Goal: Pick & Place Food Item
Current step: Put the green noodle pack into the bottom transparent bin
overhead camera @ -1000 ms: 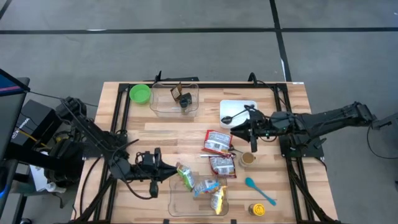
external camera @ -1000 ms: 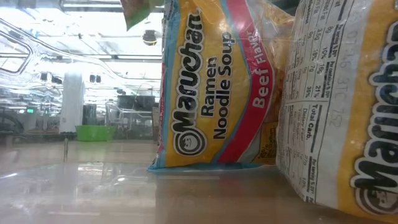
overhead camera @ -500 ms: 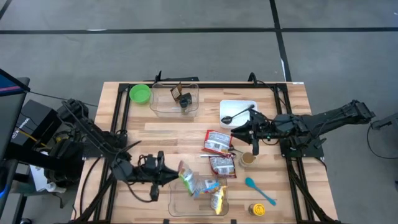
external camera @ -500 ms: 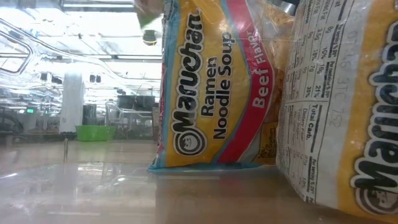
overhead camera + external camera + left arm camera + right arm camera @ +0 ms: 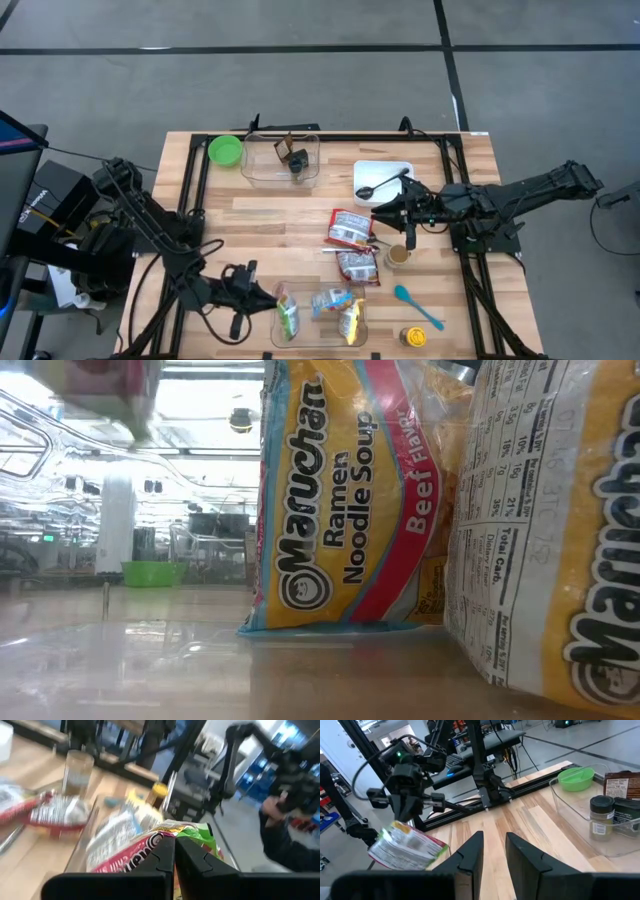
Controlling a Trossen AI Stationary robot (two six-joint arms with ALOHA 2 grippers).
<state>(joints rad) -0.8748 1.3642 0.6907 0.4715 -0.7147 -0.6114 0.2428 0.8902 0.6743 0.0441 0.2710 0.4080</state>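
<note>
1. The tabletop (image 5: 260, 215) carries a clear bin (image 5: 277, 335) at its near edge.
2. The left end effector (image 5: 268, 304) is clamped on a green packet (image 5: 287, 314), holding it above the left end of the bin.
3. The right end effector (image 5: 384, 213) hovers near the white tray (image 5: 392, 168), fingers slightly apart and holding nothing.

A green-edged food packet (image 5: 287, 315) is held by the left gripper (image 5: 268, 300) over the left end of the near clear container (image 5: 318, 340).
</note>
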